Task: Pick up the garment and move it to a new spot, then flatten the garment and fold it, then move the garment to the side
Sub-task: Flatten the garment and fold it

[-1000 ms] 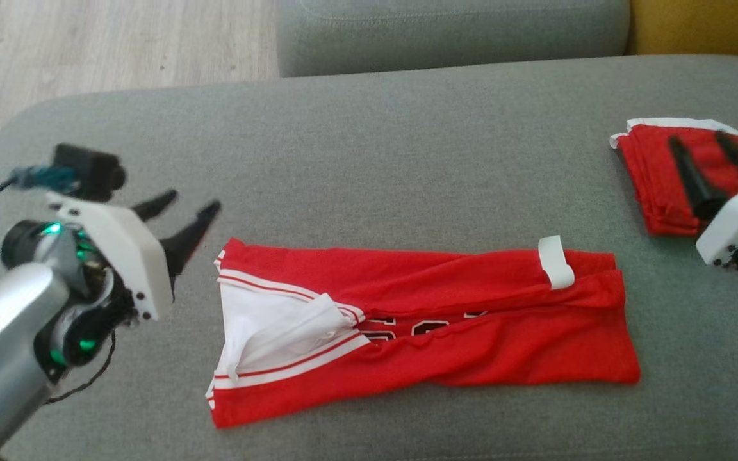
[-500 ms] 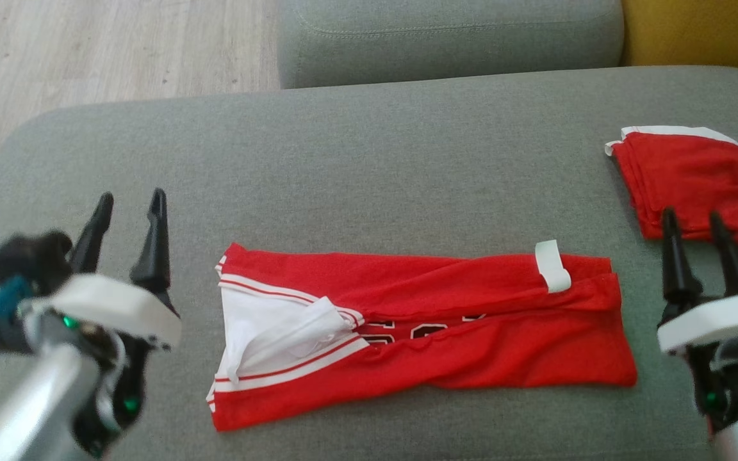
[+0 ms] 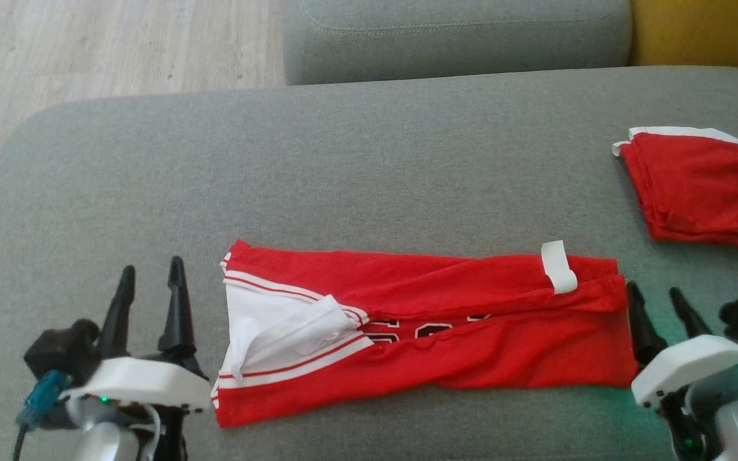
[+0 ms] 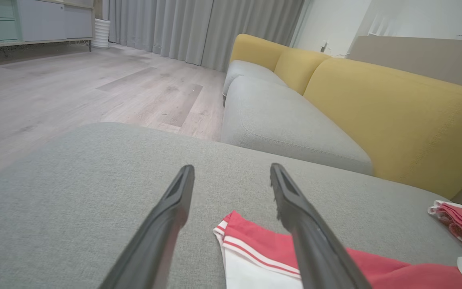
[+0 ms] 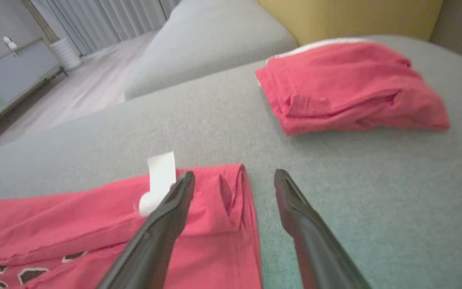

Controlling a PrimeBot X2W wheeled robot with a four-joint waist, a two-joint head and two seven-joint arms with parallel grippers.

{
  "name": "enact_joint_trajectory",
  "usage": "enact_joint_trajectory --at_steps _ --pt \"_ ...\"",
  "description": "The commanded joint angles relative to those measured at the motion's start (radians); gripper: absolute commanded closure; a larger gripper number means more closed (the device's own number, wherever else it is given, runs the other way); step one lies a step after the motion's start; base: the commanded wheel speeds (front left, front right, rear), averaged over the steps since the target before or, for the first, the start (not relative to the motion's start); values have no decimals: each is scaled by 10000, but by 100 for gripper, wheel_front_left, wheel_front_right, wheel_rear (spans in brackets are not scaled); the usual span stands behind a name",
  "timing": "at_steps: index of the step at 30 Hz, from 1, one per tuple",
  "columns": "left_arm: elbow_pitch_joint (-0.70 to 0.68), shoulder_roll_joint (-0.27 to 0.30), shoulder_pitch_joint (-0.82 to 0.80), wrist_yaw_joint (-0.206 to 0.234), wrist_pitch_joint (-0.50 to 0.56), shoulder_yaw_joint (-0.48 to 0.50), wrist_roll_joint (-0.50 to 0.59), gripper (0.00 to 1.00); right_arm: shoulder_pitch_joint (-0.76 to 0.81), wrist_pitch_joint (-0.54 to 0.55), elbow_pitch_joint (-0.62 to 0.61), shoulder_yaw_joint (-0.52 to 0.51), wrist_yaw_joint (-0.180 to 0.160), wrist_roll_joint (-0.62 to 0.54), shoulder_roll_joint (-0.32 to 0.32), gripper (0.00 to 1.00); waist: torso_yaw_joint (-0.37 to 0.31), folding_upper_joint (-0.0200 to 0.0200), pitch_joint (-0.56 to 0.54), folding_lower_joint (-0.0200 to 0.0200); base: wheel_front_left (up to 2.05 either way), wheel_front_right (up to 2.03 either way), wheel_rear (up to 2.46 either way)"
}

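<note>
The garment [image 3: 446, 320] is a red jersey with white trim, lying folded into a long strip across the grey cushion [image 3: 343, 166]; its white-trimmed end points left and a white tag [image 3: 558, 266] sits near its right end. My left gripper [image 3: 150, 276] stands open just left of the jersey's left end [image 4: 251, 249], empty. My right gripper [image 3: 656, 296] stands open at the jersey's right edge [image 5: 231, 208], one finger over the cloth, holding nothing.
A second red garment [image 3: 702, 189], folded small, lies at the cushion's far right [image 5: 351, 96]. Another grey seat [image 3: 452, 35] and a yellow backrest [image 4: 391, 108] stand behind. Wooden floor [image 3: 106, 45] lies beyond the cushion's left edge.
Both arms have drawn back toward the near edge. The right gripper left the folded red garment and came down beside the jersey's right end. The left gripper turned to point straight ahead.
</note>
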Motion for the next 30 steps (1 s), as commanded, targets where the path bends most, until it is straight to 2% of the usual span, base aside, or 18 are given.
enact_joint_trajectory --at_steps 1,10,17,21,22,23,24,25,26,27,30 --pt "-177 -74 -372 -225 -121 600 280 0 -612 280 -22 91 73 -133 -55 0 72 -1 70 1 0 0 0" --pt "491 -1055 -657 -1348 -121 1237 1221 0 -1982 2215 2150 -260 73 -190 -83 0 482 -1 410 1 0 0 0" --pt "872 -1456 -741 -1801 -122 1663 1678 0 -2624 4452 3914 -1033 73 -526 43 0 703 -1 522 1 0 0 0" --pt "963 -1619 -726 -1985 -122 1831 1876 0 -2608 5723 4254 -904 73 -318 350 0 776 -1 526 1 0 0 0" --pt "987 -1652 -731 -2029 -122 1873 1916 0 -2553 5932 4221 -799 73 -221 437 5 789 -1 532 1 0 0 0" --pt "1012 -1683 -739 -2070 -122 1917 1952 0 -2486 6065 4143 -710 73 -98 521 24 798 -1 536 1 0 0 0" --pt "1036 -1711 -744 -2107 -122 1961 1985 0 -2407 6149 4044 -623 73 6 584 53 802 -1 539 1 0 0 0" --pt "1058 -1737 -744 -2139 -122 2008 2015 0 -2319 6216 3938 -530 73 76 628 72 800 -1 543 1 0 0 0" --pt "1080 -1760 -745 -2170 -122 2057 2042 0 -2242 6220 3791 -433 73 141 663 97 793 -1 548 1 0 0 0" --pt "1101 -1782 -745 -2197 -122 2105 2070 0 -2174 6154 3621 -356 73 211 687 100 782 -1 550 1 0 0 0" --pt "1187 -1838 -737 -2271 -122 2218 2146 0 -2040 5869 3110 -159 73 425 701 100 722 -1 539 1 0 0 0"
